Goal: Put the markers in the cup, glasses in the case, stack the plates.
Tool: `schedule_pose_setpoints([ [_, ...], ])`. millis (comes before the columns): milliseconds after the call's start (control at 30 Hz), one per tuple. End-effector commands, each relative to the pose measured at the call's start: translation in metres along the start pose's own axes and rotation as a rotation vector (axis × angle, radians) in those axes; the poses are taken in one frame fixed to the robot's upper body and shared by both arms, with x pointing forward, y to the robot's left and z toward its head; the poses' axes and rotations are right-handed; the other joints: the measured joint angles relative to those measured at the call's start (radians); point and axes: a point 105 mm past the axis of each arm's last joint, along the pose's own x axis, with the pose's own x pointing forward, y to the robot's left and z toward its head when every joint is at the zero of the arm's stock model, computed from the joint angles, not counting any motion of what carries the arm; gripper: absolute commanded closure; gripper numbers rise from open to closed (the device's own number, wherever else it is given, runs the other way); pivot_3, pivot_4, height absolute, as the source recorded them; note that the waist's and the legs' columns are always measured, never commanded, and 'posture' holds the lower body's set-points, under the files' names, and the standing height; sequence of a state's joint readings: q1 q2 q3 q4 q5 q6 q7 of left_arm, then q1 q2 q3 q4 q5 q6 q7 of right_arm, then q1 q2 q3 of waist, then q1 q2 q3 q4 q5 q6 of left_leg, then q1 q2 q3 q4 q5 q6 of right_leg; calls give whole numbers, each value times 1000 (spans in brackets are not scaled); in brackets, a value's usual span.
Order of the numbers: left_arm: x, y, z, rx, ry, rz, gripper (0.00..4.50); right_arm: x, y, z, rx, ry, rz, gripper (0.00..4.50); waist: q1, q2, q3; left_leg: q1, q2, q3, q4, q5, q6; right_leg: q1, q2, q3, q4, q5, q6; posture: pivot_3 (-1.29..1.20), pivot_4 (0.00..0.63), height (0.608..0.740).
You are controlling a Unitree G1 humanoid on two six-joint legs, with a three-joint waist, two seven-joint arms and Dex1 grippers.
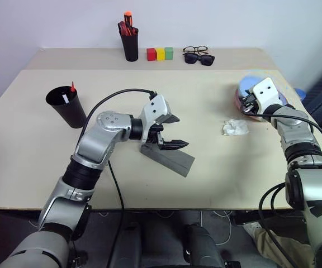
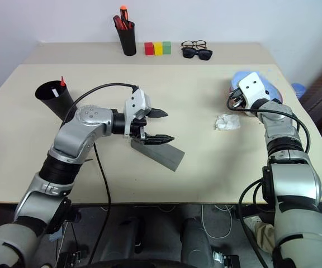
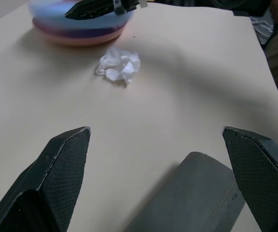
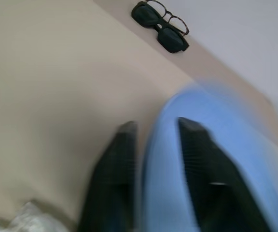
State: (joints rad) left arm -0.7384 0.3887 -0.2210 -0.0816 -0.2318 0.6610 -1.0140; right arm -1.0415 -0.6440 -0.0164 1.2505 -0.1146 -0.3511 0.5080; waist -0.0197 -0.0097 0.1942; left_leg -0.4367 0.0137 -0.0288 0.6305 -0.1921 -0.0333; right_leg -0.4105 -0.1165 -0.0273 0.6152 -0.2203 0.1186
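Note:
The grey case (image 1: 169, 158) lies at the table's middle, lid down. My left gripper (image 1: 180, 132) hovers open just above its left end, pointing right; both its fingers flank the case (image 3: 197, 193) in the left wrist view. At the far right the blue plate (image 1: 249, 80) rests on the pink plate (image 3: 81, 38). My right gripper (image 4: 153, 125) is at their near left rim, open, fingers apart with the blue plate's (image 4: 216, 111) edge between them. The black cup (image 1: 66, 106) at the left holds both markers (image 1: 72, 86), tips up. The glasses are visible.
A crumpled white paper (image 1: 235, 127) lies between the case and the plates. At the back stand a pen holder (image 1: 129, 42) with red-orange pens, three coloured blocks (image 1: 160, 53), and sunglasses with black spectacles (image 1: 197, 54). A black cable loops over my left arm.

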Motion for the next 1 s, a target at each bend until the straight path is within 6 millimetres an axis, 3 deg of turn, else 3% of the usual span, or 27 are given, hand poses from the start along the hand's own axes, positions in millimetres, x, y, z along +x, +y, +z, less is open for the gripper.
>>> schedule_pose_setpoints([
  [33,-8,-3,13,19,-58,19,0,1,-8,27,61,-130,-7,2087,0,0,0,0,0,0,0,0,0,0,0,0,0,0,0,0,150,740],
  [167,-12,-8,5,-3,-65,6,0,-4,19,22,176,-184,157,2087,0,0,0,1,0,0,0,0,0,1,0,0,0,0,0,0,150,740],
  [400,-9,-10,3,-36,-83,-5,0,-30,75,-16,304,-129,341,2087,6,0,0,3,0,0,0,0,0,4,0,0,0,0,0,0,150,740],
  [567,-6,-10,7,-36,-93,-14,0,-42,91,-46,316,-22,313,2087,-1,0,0,5,0,0,0,0,0,3,0,1,1,0,0,0,150,740],
  [700,-7,-9,7,-36,-92,-11,0,-45,87,-61,328,29,265,2087,1,0,0,8,0,1,-1,0,0,6,0,1,2,-1,-2,0,150,740],
  [800,-7,-9,6,-38,-90,-11,0,-46,83,-65,325,42,245,2951,2,0,0,9,0,1,-1,0,0,7,0,1,1,-2,-3,0,150,740],
  [900,-7,-8,6,-39,-89,-7,0,-45,82,-65,333,39,229,4402,5,0,0,9,0,1,-1,0,0,7,0,1,0,-2,-3,0,150,740],
  [1000,-7,-8,5,-41,-87,-4,0,-44,82,-62,332,25,219,4464,5,0,0,9,0,1,-1,0,0,8,0,1,0,-2,-3,0,150,740],
])
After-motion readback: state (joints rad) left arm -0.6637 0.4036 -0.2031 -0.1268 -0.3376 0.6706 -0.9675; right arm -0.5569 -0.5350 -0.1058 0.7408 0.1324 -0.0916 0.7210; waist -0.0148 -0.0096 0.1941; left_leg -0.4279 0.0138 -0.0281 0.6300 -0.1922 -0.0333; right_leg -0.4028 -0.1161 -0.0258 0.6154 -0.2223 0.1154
